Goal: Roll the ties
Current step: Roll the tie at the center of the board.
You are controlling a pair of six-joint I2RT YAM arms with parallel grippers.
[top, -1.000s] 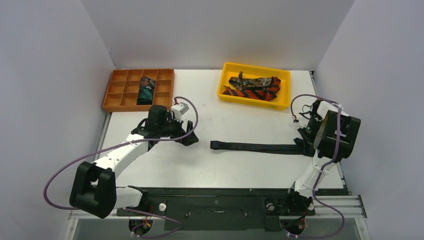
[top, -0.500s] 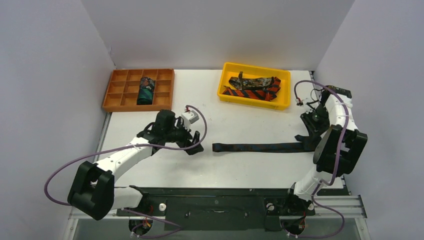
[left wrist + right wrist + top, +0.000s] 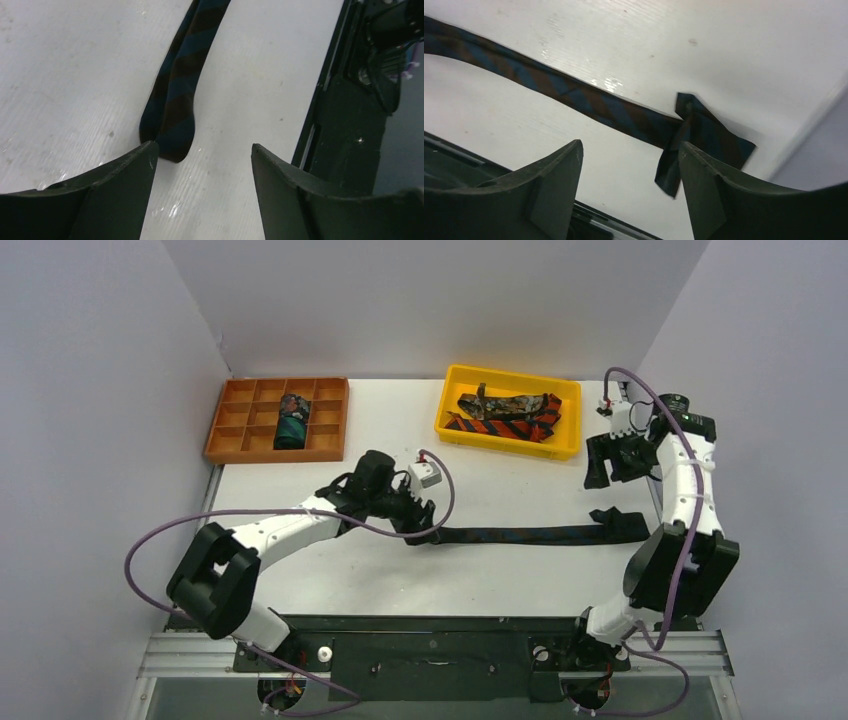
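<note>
A dark navy tie (image 3: pixel 530 535) with faint stripes lies flat across the table, running left to right. Its doubled-over left end (image 3: pixel 172 115) rests on the table just past my left gripper (image 3: pixel 202 150), beside the left fingertip. That gripper is open and nothing sits between its fingers. The tie's wide end (image 3: pixel 704 140) is crumpled and folded near the table's right edge. My right gripper (image 3: pixel 630 147) hangs open above it, apart from the cloth. From above, the left gripper (image 3: pixel 418 525) is at the tie's left tip, and the right gripper (image 3: pixel 610 465) is raised behind the wide end.
A yellow bin (image 3: pixel 447 405) at the back holds a red-orange striped tie (image 3: pixel 500 427) and a mottled brown tie (image 3: pixel 515 403). An orange compartment tray (image 3: pixel 225 425) at the back left holds a rolled teal tie (image 3: pixel 292 420). Purple cables loop off both arms.
My right gripper opened, let go of the tie's wide end and rose towards the back. My left arm swung right to the tie's doubled-over left end, its jaws narrowing a little.
</note>
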